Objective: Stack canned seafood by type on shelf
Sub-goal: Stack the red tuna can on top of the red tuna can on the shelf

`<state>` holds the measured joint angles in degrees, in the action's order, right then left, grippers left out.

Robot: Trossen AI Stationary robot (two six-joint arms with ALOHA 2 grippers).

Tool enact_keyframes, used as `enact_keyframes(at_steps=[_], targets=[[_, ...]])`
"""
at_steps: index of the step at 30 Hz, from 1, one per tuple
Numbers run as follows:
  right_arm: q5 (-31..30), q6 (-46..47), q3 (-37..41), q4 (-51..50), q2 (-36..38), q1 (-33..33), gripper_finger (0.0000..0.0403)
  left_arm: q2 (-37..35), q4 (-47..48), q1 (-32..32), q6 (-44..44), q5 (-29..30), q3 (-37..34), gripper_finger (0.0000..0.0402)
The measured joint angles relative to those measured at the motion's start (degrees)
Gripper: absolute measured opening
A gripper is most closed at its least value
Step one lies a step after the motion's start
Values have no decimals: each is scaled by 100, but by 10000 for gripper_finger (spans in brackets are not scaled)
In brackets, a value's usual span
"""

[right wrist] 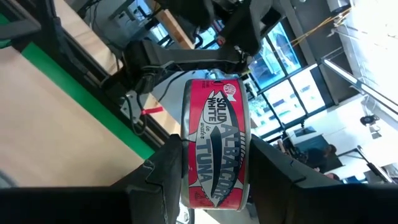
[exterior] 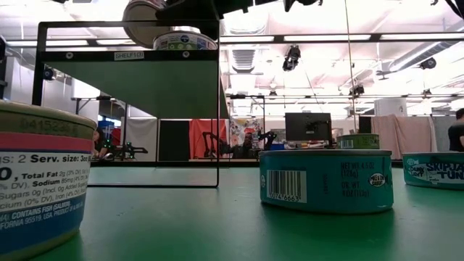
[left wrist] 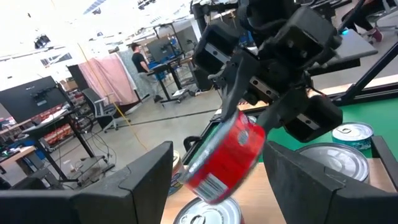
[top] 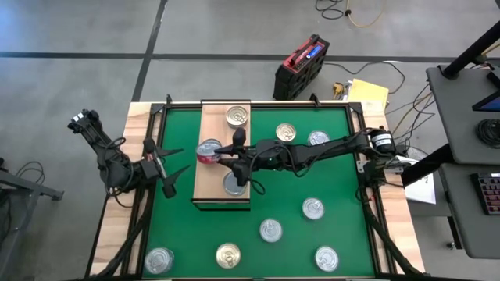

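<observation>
A red-labelled tuna can is pinched between the fingers of the right gripper, whose arm is stretched across the worktop to the shelf. The can is held over the board's left edge. The left gripper is seen spread and empty, just beside the shelf, pointing toward the can.

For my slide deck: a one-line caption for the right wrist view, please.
Right hand shut on a red albacore tuna can, held tilted above the wooden shelf, with the left arm beyond.
</observation>
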<state>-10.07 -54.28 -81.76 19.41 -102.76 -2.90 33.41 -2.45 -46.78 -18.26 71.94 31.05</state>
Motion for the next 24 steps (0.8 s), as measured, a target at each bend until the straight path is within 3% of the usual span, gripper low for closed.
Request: enact_keyframes(at_steps=[9,24], targets=[[-47,-140,9,-148,-9,87,135,-167,-2,1,-367,518,138,233],[-350,-640,-76,-730,-24,118,135,-264,47,0,-370,525,114,233]])
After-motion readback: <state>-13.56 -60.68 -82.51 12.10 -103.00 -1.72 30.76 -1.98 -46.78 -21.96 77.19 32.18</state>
